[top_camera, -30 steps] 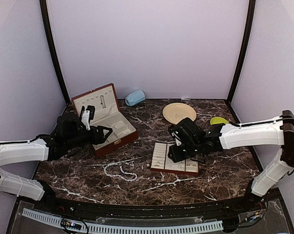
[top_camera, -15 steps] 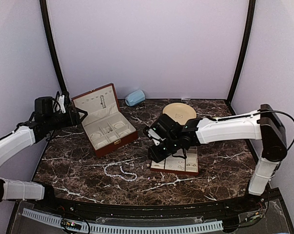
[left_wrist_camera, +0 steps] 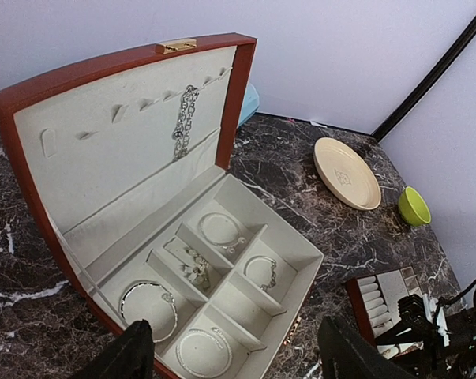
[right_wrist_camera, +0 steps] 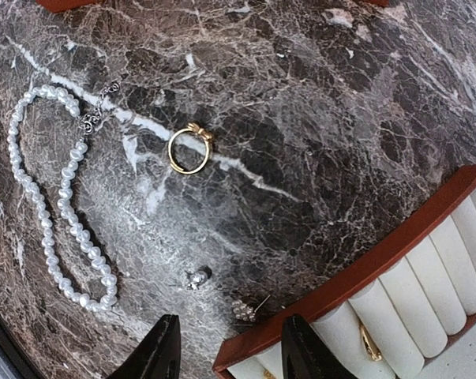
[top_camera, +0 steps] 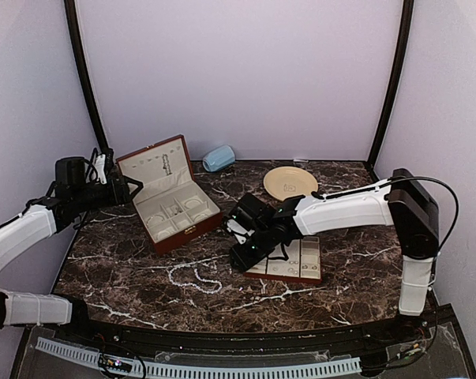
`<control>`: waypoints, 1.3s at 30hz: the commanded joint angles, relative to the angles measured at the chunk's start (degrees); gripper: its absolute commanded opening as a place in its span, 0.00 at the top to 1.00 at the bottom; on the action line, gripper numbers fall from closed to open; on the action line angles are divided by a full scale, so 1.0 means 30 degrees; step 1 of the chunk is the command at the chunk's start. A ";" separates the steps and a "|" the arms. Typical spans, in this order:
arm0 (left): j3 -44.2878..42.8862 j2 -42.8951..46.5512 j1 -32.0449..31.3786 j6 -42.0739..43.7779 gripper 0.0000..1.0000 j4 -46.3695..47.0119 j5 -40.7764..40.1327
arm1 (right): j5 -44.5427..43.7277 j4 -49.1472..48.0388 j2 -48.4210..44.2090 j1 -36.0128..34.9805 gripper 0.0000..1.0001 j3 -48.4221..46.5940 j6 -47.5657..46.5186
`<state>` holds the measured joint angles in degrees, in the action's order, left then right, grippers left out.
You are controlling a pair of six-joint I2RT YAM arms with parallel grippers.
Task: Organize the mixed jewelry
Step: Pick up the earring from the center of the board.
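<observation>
Where 1 pearl strand lies looped on the marble table, 1 gold ring (bow on top) sits just beside it, and 2 tiny studs lie near 1 slotted tray. Above them the right gripper hovers, jaws apart and empty. The left gripper, jaws wide apart, faces 1 open box.

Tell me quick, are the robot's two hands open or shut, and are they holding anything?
Left gripper: open, holding nothing.
Right gripper: open, holding nothing.
</observation>
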<state>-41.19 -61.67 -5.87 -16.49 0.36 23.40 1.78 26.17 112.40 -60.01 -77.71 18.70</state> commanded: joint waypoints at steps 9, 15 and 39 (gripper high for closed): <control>0.0255 0.0465 0.0140 0.0255 0.26 0.0112 0.0462 | -0.1782 0.1500 0.0850 0.0057 0.56 -0.0243 0.0299; 0.0282 0.0410 0.0139 0.0225 0.26 0.0202 0.0563 | 0.0246 0.0284 0.0857 0.0002 0.57 -0.0860 0.0082; 0.0385 0.0250 0.0140 0.0105 0.26 0.0285 0.0871 | -0.0703 0.1498 0.1177 0.0267 0.64 -0.1010 -0.0457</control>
<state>-40.95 -61.67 -5.74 -16.51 0.38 24.95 -1.28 30.26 117.05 -59.51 -80.75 18.37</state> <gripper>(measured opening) 0.744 0.369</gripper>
